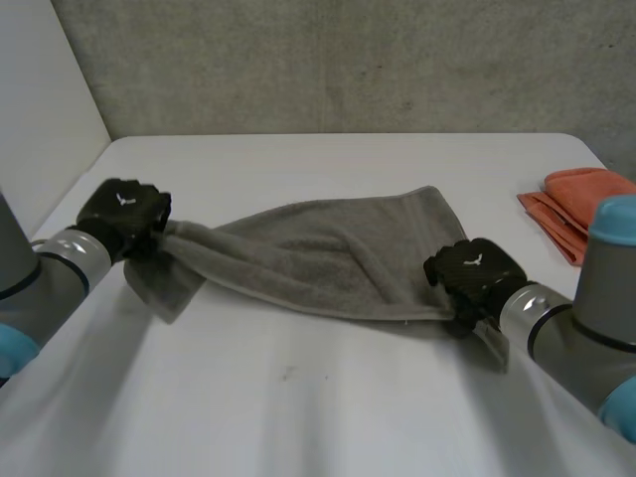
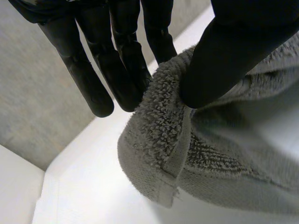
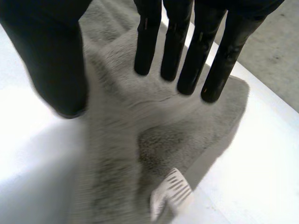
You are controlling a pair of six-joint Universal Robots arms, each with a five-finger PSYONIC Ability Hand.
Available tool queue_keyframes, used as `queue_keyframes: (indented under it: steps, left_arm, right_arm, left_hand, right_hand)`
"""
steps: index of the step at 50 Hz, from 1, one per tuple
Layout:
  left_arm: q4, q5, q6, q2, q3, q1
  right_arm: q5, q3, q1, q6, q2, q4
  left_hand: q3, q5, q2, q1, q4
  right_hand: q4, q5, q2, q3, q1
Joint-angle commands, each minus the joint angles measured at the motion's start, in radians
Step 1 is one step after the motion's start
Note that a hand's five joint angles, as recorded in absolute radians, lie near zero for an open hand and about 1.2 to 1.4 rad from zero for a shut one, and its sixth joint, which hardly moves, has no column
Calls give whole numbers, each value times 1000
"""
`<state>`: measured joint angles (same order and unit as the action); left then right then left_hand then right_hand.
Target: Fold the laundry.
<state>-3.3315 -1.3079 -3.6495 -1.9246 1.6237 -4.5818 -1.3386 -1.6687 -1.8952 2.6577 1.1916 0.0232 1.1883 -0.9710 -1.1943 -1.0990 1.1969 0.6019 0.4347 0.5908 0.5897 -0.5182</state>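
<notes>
A grey towel (image 1: 328,253) lies bunched and stretched across the middle of the white table (image 1: 298,397). My left hand (image 1: 124,214) holds the towel's left end well above the table. In the left wrist view the thumb (image 2: 224,56) presses a rolled edge of the towel (image 2: 210,154) against the fingers (image 2: 117,70), and a corner hangs below. My right hand (image 1: 475,270) is at the towel's right end. Its fingers (image 3: 187,46) are straight and spread from the thumb over the towel (image 3: 140,140), which rests loose under the palm, a white label (image 3: 172,193) showing at its edge.
A folded orange cloth (image 1: 571,204) lies at the table's far right edge, behind my right arm. A grey wall runs behind the table, and a white panel stands at the left. Bare tabletop stretches in front of the towel.
</notes>
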Motion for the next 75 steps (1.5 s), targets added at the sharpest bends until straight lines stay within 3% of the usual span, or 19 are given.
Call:
queue_keyframes:
  steps: [1, 12, 30, 46, 49, 51, 57, 63, 75]
  left_arm:
    - [4, -1, 115, 113, 44, 18]
    - [40, -1, 124, 164, 44, 26]
    - [41, -2, 129, 173, 36, 40]
    - [43, -4, 154, 174, 31, 35]
    - [43, -4, 155, 176, 33, 34]
    - [44, -5, 157, 180, 33, 34]
    - [86, -4, 166, 226, 33, 29]
    - [158, -2, 164, 334, 27, 24]
    - [343, 2, 154, 487, -5, 18]
  right_arm:
    - [2, 32, 96, 157, 59, -81]
    - [148, -32, 225, 261, 63, -184]
    - [165, -243, 216, 177, 59, 7]
    - [127, -223, 176, 116, -17, 116]
    - [111, -207, 176, 114, -38, 136]
    - [92, -192, 176, 113, -47, 138]
    - [52, -151, 182, 107, -3, 141]
    - [47, -36, 183, 9, 256, 17]
    - [61, 382, 186, -277, 378, -546]
  left_hand:
    - [208, -251, -202, -297, 199]
    - [208, -251, -202, -297, 199]
    - [208, -251, -202, -297, 199]
    - [208, -251, -202, -297, 199]
    - [208, -251, -202, -297, 199]
    - [208, -251, -202, -297, 199]
    - [208, -251, -202, -297, 199]
    - [208, -251, -202, -297, 199]
    - [208, -251, -202, -297, 199]
  right_hand:
    - [-308, -316, -297, -296, 225]
    - [-320, -328, -309, -308, 237]
    - [-276, -284, -265, -264, 193]
    - [85, 77, 96, 97, -168]
    - [325, 318, 336, 337, -409]
    - [792, 785, 803, 805, -876]
    - [794, 787, 805, 807, -878]
    - [794, 787, 805, 807, -878]
    - [794, 787, 805, 807, -878]
